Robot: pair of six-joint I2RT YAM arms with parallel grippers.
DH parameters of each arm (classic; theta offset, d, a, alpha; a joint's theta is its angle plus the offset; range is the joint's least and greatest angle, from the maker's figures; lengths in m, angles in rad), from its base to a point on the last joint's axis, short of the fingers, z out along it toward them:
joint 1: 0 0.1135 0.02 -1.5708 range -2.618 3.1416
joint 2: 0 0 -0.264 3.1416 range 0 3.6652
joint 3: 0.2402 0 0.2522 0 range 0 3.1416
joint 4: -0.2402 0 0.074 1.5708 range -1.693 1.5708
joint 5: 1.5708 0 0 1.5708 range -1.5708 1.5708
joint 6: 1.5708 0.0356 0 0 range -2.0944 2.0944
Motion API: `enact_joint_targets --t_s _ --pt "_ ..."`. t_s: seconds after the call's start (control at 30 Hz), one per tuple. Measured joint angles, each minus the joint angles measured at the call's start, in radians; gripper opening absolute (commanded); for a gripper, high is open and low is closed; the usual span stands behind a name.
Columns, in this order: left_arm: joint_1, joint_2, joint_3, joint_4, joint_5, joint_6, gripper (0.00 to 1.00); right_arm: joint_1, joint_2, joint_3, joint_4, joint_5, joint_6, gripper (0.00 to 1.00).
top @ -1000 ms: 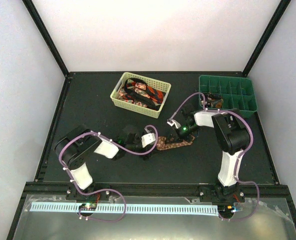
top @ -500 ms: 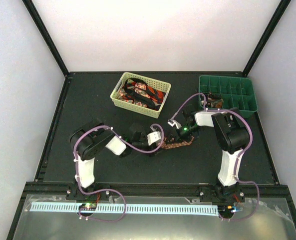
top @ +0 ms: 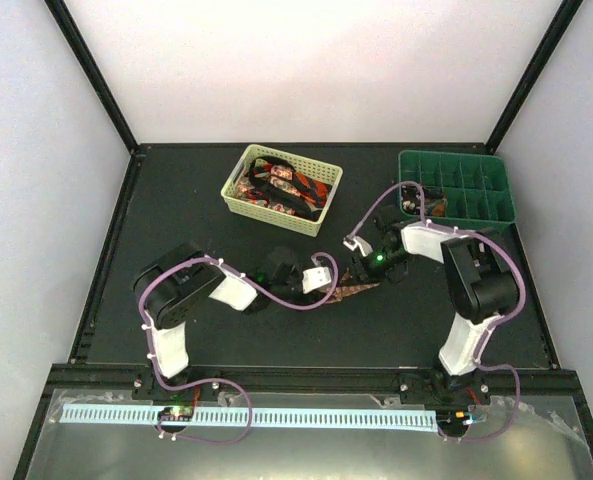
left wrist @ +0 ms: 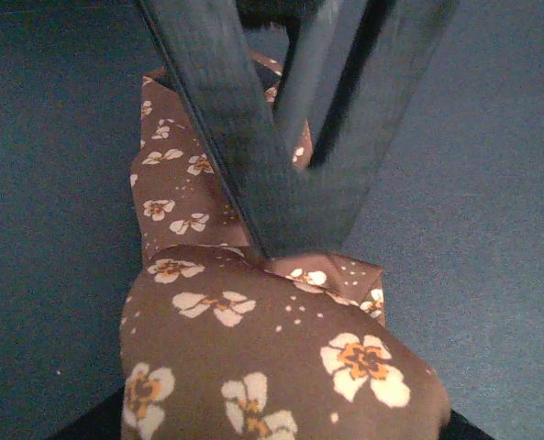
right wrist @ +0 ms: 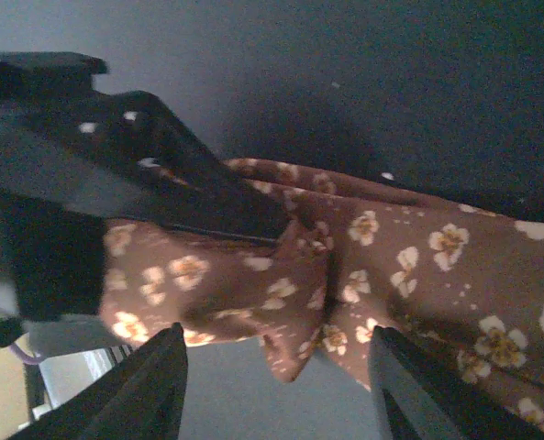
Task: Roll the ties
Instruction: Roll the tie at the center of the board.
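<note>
A brown tie (top: 354,291) with pale flowers lies on the dark table between the two arms. Its folded end (left wrist: 281,357) bulges up between the jaws of my left gripper (top: 325,284) and hides most of both fingers, and the left gripper (left wrist: 285,408) is open around it. My right gripper (top: 360,272) faces it from the right, and its dark fingers (left wrist: 253,137) stand just beyond the fold. In the right wrist view the right gripper (right wrist: 279,367) is open, with the tie (right wrist: 281,275) past its fingertips and touching neither finger. Red-and-black patterned ties (top: 284,186) lie heaped in the basket.
The pale yellow lattice basket (top: 238,203) stands at the back centre. A green divided tray (top: 476,190) sits at the back right with a small brown bundle (top: 423,206) in its near-left compartment. Black frame rails border the table on all sides.
My left arm has reached right to the tie's folded end and its jaws are open around it. My right gripper, shut on the tie before, has opened and let go.
</note>
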Motion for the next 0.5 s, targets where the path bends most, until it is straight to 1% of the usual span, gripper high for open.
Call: enact_joint_targets --t_s 0.1,0.23,0.47,0.5 --pt "-0.011 -0.012 0.010 -0.045 -0.026 0.017 0.38 0.000 -0.054 -0.001 -0.014 0.006 -0.010 0.58" --pt "-0.019 -0.014 0.037 -0.096 -0.051 0.025 0.38 0.003 -0.070 -0.001 -0.018 -0.015 -0.003 0.56" --pt "-0.021 -0.013 0.079 -0.170 -0.072 0.019 0.38 0.043 -0.010 -0.001 0.000 -0.043 0.034 0.47" --pt "-0.022 -0.011 0.083 -0.177 -0.075 0.017 0.38 0.046 0.000 0.001 0.006 -0.042 0.042 0.44"
